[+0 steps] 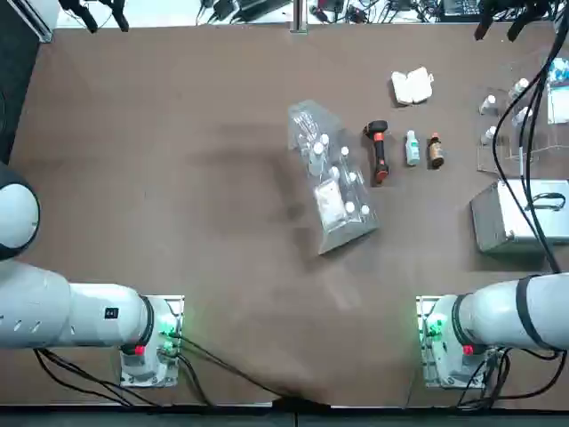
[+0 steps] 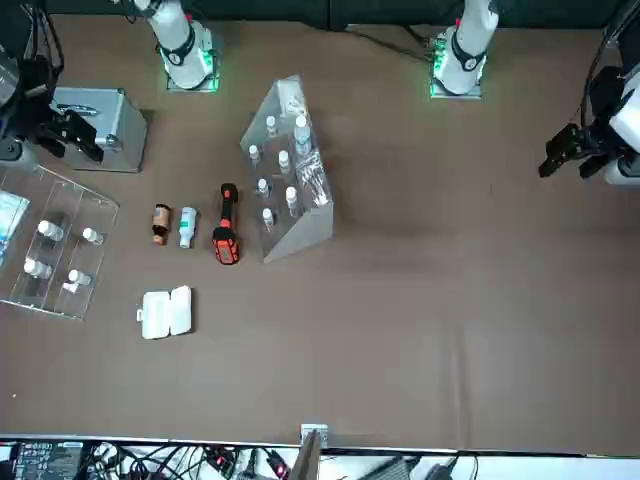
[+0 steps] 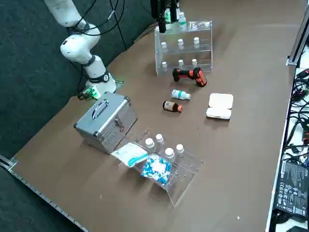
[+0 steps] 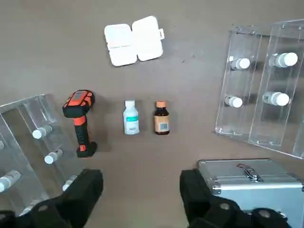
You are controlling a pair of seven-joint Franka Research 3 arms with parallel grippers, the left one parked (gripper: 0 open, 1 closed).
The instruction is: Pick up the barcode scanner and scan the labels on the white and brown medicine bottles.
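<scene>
The barcode scanner (image 1: 379, 151) (image 2: 226, 225) (image 3: 189, 75) (image 4: 80, 121) lies flat on the brown table, black with an orange-red handle. Right beside it lies the white medicine bottle (image 1: 412, 148) (image 2: 187, 226) (image 3: 180, 94) (image 4: 130, 117) with its teal band. The brown medicine bottle (image 1: 435, 150) (image 2: 161, 223) (image 3: 172, 106) (image 4: 161, 118) is just past that one. My right gripper (image 4: 140, 194) (image 2: 80, 135) hangs high above the table near the silver case, open and holding nothing. It is well away from the scanner.
A tilted clear rack of white-capped vials (image 1: 333, 178) sits against the scanner's other side. A white pill box (image 1: 412, 86) lies farther out. A silver case (image 1: 516, 218) and a clear tray of vials (image 1: 524, 116) occupy the table's right edge.
</scene>
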